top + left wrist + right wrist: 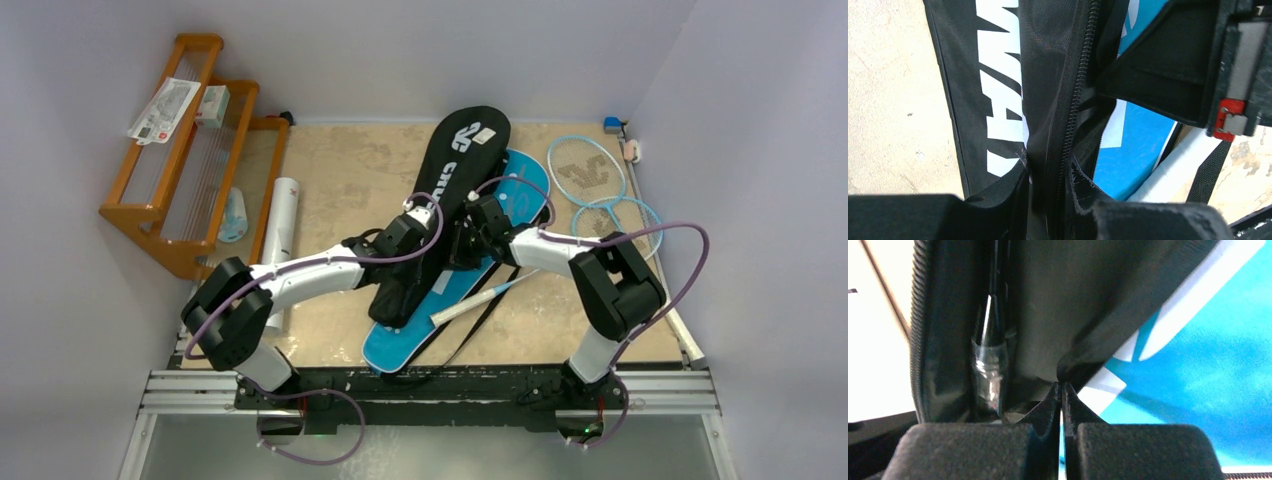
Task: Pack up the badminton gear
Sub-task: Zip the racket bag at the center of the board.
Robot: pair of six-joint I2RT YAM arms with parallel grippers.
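The black cover (465, 150) with white lettering lies diagonally on top of the blue cover (400, 345). My left gripper (420, 225) is shut on the black cover's zipper edge (1075, 100); in the left wrist view the gripper (1048, 167) pinches it. My right gripper (482, 215) is shut on a fold of the black cover (1073, 300), which the right wrist view (1062, 387) shows. A black racket shaft (990, 355) lies inside the open cover. A white-wrapped handle (470, 303) lies across the right edge of the blue cover. Two light-blue rackets (585, 165) lie at the back right. The white tube (283, 215) lies left.
The orange wooden rack (160, 190) stands at the far left with packets on its top. A black strap (480, 330) trails from the covers toward the front edge. A small blue and white object (618, 130) sits in the back right corner.
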